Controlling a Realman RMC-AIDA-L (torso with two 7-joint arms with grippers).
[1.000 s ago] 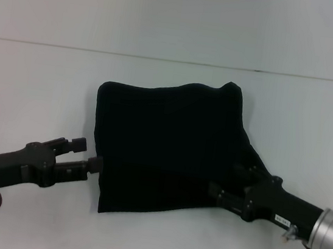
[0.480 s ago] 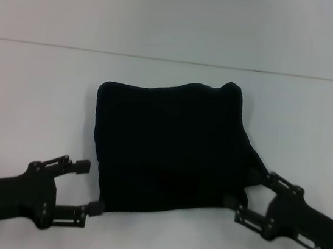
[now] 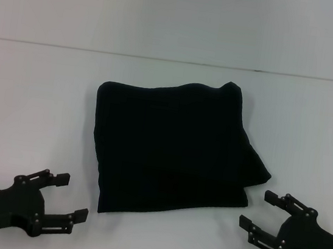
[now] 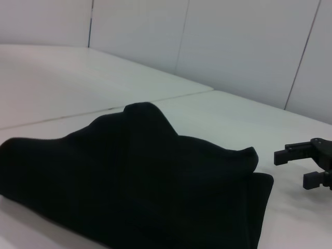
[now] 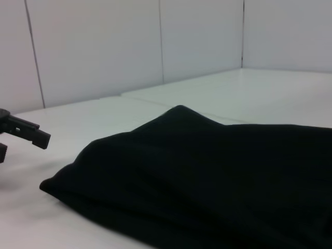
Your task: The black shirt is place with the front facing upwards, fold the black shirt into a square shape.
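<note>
Black shirt (image 3: 173,147) lies folded on white table (image 3: 34,101); 2 tools, left tool (image 3: 64,200) and right tool (image 3: 268,211), gape empty.

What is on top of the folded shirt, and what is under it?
Nothing lies on the shirt; both open grippers, left and right, sit off it on the near side. It rests on the white table. Its inner layers and front are folded out of sight.

White table (image 3: 35,95), plain flat surface, black shirt (image 3: 173,147) folded into rough square lying flat at centre, far right corner rumpled upward
</note>
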